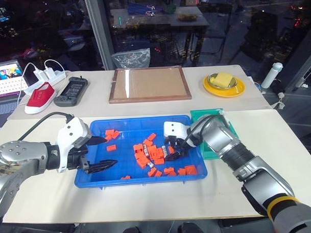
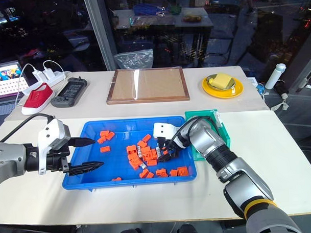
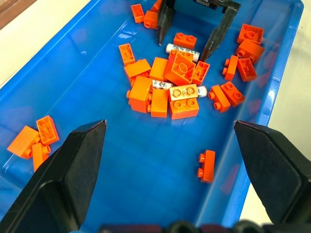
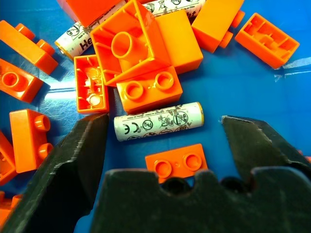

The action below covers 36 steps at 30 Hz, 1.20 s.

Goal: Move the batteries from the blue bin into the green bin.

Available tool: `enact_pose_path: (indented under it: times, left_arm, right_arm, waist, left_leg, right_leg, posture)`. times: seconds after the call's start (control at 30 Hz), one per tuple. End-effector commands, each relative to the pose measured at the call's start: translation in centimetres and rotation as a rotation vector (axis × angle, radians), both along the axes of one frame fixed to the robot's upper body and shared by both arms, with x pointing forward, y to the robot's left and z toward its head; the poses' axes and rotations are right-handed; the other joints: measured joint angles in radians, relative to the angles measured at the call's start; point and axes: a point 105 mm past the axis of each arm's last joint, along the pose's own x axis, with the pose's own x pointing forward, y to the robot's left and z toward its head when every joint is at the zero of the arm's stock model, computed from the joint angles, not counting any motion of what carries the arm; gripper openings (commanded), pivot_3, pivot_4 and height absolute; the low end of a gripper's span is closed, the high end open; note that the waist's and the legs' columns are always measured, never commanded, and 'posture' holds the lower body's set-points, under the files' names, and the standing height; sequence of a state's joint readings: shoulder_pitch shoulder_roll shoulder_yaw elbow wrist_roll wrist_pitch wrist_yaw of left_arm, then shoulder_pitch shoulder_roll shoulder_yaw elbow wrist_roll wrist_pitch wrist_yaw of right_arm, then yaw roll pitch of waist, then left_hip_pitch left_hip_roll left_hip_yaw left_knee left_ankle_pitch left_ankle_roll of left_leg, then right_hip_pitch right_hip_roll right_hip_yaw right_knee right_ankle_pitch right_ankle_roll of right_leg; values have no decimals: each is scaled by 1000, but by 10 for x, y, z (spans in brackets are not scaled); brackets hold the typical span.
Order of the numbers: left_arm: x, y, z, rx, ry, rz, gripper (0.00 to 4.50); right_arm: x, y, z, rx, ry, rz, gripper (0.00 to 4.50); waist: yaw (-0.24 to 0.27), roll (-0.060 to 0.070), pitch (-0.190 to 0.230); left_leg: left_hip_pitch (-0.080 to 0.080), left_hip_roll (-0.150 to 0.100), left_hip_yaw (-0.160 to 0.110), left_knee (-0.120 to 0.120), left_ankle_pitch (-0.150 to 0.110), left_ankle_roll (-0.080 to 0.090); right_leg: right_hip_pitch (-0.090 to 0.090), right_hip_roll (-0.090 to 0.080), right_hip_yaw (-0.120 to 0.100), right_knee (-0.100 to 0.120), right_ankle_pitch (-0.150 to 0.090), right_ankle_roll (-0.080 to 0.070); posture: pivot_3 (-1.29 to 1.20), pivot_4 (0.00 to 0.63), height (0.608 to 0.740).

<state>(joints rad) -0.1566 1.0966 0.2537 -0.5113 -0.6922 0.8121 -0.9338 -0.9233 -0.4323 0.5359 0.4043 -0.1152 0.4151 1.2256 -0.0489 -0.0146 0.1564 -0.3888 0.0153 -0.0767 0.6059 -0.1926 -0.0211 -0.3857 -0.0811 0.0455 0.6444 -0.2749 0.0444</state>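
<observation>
Right gripper (image 4: 160,133) fingers spread around a battery (image 4: 158,121) | wrist view shows it lying beside orange blocks (image 4: 148,90) | left gripper (image 1: 101,152) spread over blue bin (image 1: 99,180)

Pale counters standing before a dark glass wall

Two cream counters (image 1: 148,206) are sitting one behind the other, lit from above. Behind them a grey window post (image 1: 99,31) is dividing dark glass (image 1: 219,27) that is reflecting another table (image 1: 162,16).
</observation>
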Motion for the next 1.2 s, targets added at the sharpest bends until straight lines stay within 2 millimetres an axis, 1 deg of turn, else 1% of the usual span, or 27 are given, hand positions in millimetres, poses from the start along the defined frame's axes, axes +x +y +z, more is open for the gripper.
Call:
enact_pose_path:
  times: [0.03,0.17,0.23,0.33,0.47,0.5,0.53,0.57,0.6,0.67,0.7,0.73,0.87,0.93,1.03,1.1,1.2]
  left_arm:
    - [-1,-1,9,3,-43,-7,4500]
    - [0,-2,9,2,-43,-9,4500]
    - [0,-2,8,1,-42,-11,4500]
    - [1,-3,8,0,-41,-15,4500]
    - [3,-5,6,-2,-39,-28,4500]
    - [4,-6,6,-4,-39,-32,4500]
    - [4,-7,6,-5,-38,-35,4500]
    - [5,-7,6,-5,-38,-40,4500]
    - [6,-8,6,-5,-38,-43,4500]
    - [8,-9,6,-8,-39,-52,4500]
    - [9,-10,6,-7,-39,-56,4500]
    - [9,-11,6,-7,-39,-60,4500]
    - [12,-12,6,-8,-39,-71,4500]
    - [13,-13,6,-9,-41,-76,4500]
    - [13,-14,6,-6,-41,-82,4500]
    - [13,-14,6,-5,-42,-83,4500]
    - [12,-14,6,-3,-41,-84,4500]
  right_arm:
    - [-1,-3,-1,-13,-3,-4,2550]
    - [2,-4,17,33,-30,-13,2550]
    - [3,-6,33,74,-47,-18,2550]
    - [4,-14,66,143,-89,-32,2550]
    - [9,-42,107,217,-152,-96,2550]
    - [11,-54,118,231,-173,-127,2550]
    - [12,-62,125,238,-187,-147,2550]
    - [11,-79,132,226,-200,-175,2550]
    - [10,-92,136,210,-209,-200,2550]
    - [12,-124,143,159,-247,-291,2550]
    - [13,-134,142,133,-256,-323,2550]
    - [12,-140,140,111,-255,-336,2550]
    - [16,-151,129,72,-248,-383,2550]
    - [17,-150,123,98,-213,-389,2550]
    - [24,-155,104,14,-217,-403,2550]
    - [26,-149,96,11,-202,-388,2550]
    - [39,-148,85,-26,-228,-409,2550]
  waist:
    - [0,0,0]
    - [1,0,0]
    - [2,0,0]
    - [3,0,0]
    - [4,0,0]
    - [4,0,0]
    - [5,0,0]
    - [5,0,0]
    - [7,0,0]
    - [10,0,1]
    - [10,0,1]
    - [10,0,1]
    - [-7,0,1]
    - [-13,0,1]
    - [-19,0,1]
    - [-19,0,1]
    - [-19,0,1]
  left_leg:
    - [0,0,0,0,0,0]
    - [0,0,0,0,0,0]
    - [-1,0,0,0,0,0]
    - [-1,0,0,0,0,0]
    - [-1,0,0,0,0,0]
    - [-1,0,0,0,0,0]
    - [-1,0,0,0,0,0]
    - [-1,0,0,0,0,0]
    - [-1,0,0,0,0,0]
    - [-2,0,0,0,0,0]
    - [-2,-1,0,0,0,0]
    - [-2,-1,0,0,0,0]
    - [-1,1,1,0,0,0]
    - [-1,2,1,0,0,0]
    - [0,2,1,0,0,0]
    - [-1,2,1,0,0,0]
    - [-1,2,1,0,0,0]
  right_leg:
    - [0,0,0,0,0,0]
    - [0,0,0,0,0,0]
    - [0,0,0,0,0,0]
    - [-1,0,0,0,0,0]
    - [-1,0,0,-1,0,0]
    - [-1,0,0,-1,0,0]
    - [0,0,0,-1,0,0]
    - [0,0,0,-2,0,0]
    - [0,0,0,-2,0,0]
    - [0,0,0,-3,0,0]
    - [0,0,0,-3,0,0]
    - [0,0,0,-3,0,0]
    - [0,2,2,-3,0,-1]
    - [-1,3,3,-2,1,-2]
    - [-1,3,3,-2,1,-2]
    - [-1,3,3,-2,1,-2]
    - [-1,3,3,-2,1,-2]
  posture:
    - [0,150,740]
    - [0,150,740]
    - [0,150,740]
    - [0,150,740]
    - [0,150,740]
    - [0,150,740]
    - [0,150,740]
    - [0,150,740]
    - [0,150,740]
    - [0,150,740]
    - [0,150,740]
    - [0,150,740]
    - [0,150,740]
    - [0,150,740]
    - [0,150,740]
    - [0,150,740]
    - [0,150,740]
